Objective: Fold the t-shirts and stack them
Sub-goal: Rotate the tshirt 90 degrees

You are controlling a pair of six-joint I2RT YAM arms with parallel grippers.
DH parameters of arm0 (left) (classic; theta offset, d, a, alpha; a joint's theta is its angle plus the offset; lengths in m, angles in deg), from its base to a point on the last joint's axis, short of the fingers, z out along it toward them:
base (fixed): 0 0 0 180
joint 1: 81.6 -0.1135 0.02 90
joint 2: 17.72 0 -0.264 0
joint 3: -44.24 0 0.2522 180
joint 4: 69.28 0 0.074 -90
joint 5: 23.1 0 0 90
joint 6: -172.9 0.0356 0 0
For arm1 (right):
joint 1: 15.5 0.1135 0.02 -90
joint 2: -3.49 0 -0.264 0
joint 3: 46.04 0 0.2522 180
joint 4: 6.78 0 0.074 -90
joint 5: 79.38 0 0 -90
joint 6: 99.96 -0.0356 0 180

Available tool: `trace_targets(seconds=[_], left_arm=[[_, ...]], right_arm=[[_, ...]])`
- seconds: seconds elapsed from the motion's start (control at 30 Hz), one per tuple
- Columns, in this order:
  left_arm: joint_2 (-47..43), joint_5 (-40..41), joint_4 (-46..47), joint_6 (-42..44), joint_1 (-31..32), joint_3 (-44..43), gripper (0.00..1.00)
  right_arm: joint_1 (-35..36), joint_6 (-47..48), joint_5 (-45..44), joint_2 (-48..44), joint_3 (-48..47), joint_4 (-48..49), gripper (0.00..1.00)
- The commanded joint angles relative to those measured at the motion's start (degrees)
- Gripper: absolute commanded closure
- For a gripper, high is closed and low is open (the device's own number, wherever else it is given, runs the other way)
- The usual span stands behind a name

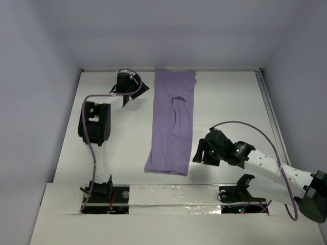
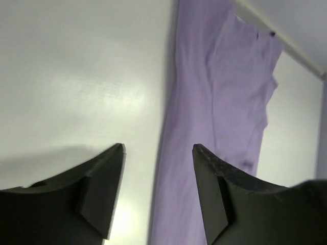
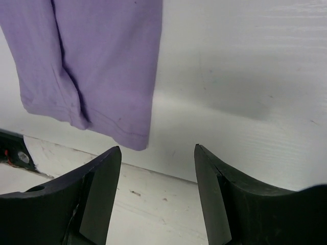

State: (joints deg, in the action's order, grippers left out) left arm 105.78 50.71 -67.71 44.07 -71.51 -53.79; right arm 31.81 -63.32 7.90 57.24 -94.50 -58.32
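A lavender-purple t-shirt (image 1: 172, 122) lies flat in the middle of the table, folded lengthwise into a long narrow strip that runs from the back edge toward me. My left gripper (image 1: 137, 91) is open and empty, just left of the shirt's far end; the shirt shows in the left wrist view (image 2: 219, 117) beyond my gripper (image 2: 158, 150). My right gripper (image 1: 197, 153) is open and empty, just right of the shirt's near hem. The right wrist view shows that hem corner (image 3: 102, 76) ahead and left of my gripper (image 3: 157, 150).
The white table (image 1: 230, 102) has walls at the back and both sides. A taped white strip (image 1: 173, 196) runs along the near edge by the arm bases. A rail (image 1: 270, 109) lines the table's right side.
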Motion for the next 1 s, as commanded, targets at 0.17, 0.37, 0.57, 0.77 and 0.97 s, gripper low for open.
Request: trace_targets(seconds=[0.17,0.37,0.57,0.77,0.97], left_arm=[[-35.93,5.19,-18.63,6.49,6.42,35.64,0.55],[-53.7,3.97,-32.8,-0.19,13.2,47.79,0.55],[-60.83,4.76,-40.54,-1.95,14.61,50.87,0.55],[-60.4,-1.64,-37.93,-2.91,18.73,57.72,0.59],[-61.01,-6.84,-37.39,-2.83,23.22,58.43,0.58]], right_arm=[[-0.11,-8.14,8.42,5.29,8.06,22.47,0.45],[0.41,-10.26,13.52,11.45,11.31,29.68,0.44],[0.42,-13.78,17.4,17.08,15.09,37.07,0.73],[0.42,-15.81,10.64,8.6,16.24,26.85,1.0],[0.42,-12.56,3.86,-2.6,13.34,8.54,1.0]])
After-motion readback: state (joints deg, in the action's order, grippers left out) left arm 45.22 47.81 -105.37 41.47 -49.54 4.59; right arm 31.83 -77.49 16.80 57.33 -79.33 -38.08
